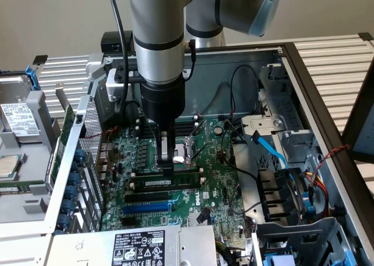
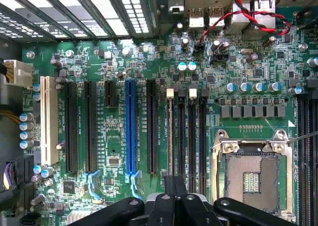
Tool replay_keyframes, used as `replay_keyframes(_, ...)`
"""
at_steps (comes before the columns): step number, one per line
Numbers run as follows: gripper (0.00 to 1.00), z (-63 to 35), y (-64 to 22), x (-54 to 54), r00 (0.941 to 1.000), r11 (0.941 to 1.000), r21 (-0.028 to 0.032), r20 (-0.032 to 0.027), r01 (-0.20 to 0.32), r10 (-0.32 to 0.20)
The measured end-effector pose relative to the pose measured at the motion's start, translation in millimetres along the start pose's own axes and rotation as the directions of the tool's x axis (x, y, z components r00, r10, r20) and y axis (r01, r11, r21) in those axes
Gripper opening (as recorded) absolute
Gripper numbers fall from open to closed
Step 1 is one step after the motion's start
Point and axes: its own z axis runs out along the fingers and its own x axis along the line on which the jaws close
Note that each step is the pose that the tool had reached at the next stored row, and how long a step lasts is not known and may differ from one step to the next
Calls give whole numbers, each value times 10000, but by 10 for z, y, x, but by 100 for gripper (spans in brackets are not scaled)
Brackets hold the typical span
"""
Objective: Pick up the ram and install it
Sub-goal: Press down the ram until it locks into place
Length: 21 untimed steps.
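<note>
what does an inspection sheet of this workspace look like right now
surface: green motherboard lying inside an open computer case
job's things: ram lies along a black memory slot, under the gripper
clutter: blue expansion slot, empty cpu socket, power supply label
grippers: gripper down at the ram; jaws' state unclear
cables: light blue cable; red and black twisted wires
surroundings: slatted metal table, removed drive tray at the exterior view's left

Tight quarters inside the case: the hand [image 1: 168, 163] stands at frame centre between the case wall [image 1: 75, 138] at left and loose cables [image 1: 264, 150] crowding the right.
</note>
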Motion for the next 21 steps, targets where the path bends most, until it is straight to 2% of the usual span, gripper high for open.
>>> replay_keyframes(21,10,5,0,7,10000,10000,0,1,0,0)
